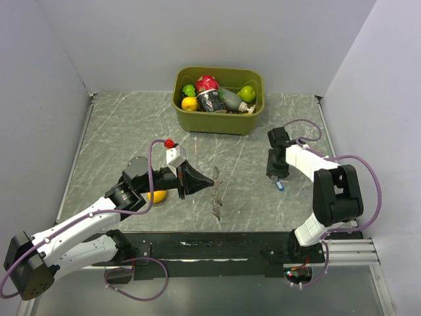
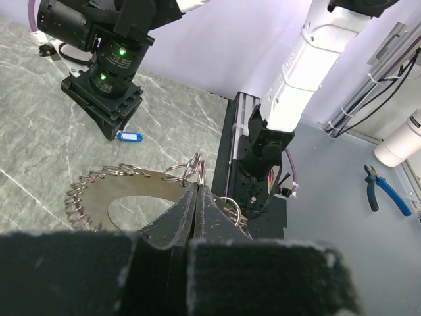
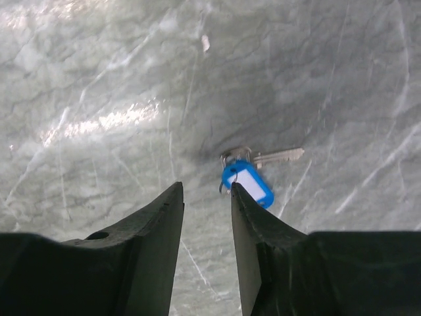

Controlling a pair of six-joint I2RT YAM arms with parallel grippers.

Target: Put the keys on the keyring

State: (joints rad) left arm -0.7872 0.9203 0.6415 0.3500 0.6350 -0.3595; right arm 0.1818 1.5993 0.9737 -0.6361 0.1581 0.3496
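Grey-brown keyring (image 2: 95, 191) is pinched at its rim in my left gripper (image 2: 197, 189); my right gripper (image 3: 206, 191) hangs half-parted, empty, over the blue-tagged key (image 3: 248, 181).

The counter (image 1: 131, 131) is a grey-green marbled slab. Plain pale wall panels (image 1: 39, 79) enclose it on the left, rear and right.

An olive-green rectangular bin (image 1: 252, 122) stands at the rear centre of the counter. Bin contents:
- a lime (image 1: 189, 90) at the left;
- a yellow fruit (image 1: 189, 103) just in front of the lime;
- a red item (image 1: 207, 82) at the rear;
- a dark cup (image 1: 212, 100) in the middle;
- a green bottle (image 1: 231, 99) lying on its side;
- a green round fruit (image 1: 247, 93) at the right.

A lemon (image 1: 156, 195) rests on the counter, left of centre, partly covered from above.

Blue-handled pliers (image 2: 385, 191) lie on the grey floor beside the counter.
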